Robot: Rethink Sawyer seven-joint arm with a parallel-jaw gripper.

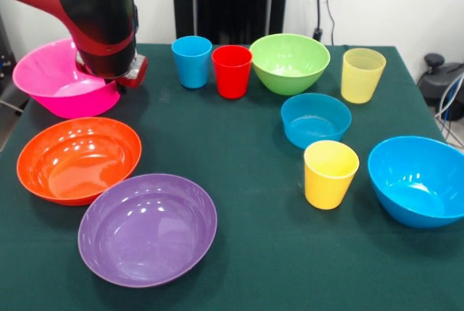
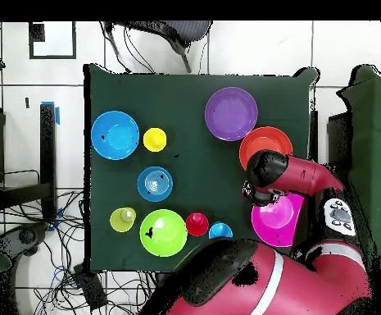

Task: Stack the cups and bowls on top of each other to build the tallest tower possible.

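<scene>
My gripper (image 1: 131, 73) sits at the right rim of the pink bowl (image 1: 51, 79), mostly hidden under the arm's black and red head. The pink bowl is mouth up and tilted at the far left. In front of it lie the orange bowl (image 1: 78, 159) and the purple bowl (image 1: 147, 227). Along the back stand the blue cup (image 1: 191, 61), red cup (image 1: 232, 71), green bowl (image 1: 290, 62) and pale yellow cup (image 1: 362, 75). A small blue bowl (image 1: 315, 119), yellow cup (image 1: 330, 174) and larger blue bowl (image 1: 419, 179) sit on the right. No tower shows; each piece stands singly.
The dark green table (image 1: 246, 202) has open cloth through its middle and front. From overhead, the arm (image 2: 308, 176) reaches over the orange bowl (image 2: 263, 141) and pink bowl (image 2: 275, 221). Cables (image 1: 449, 93) hang off the table's right side.
</scene>
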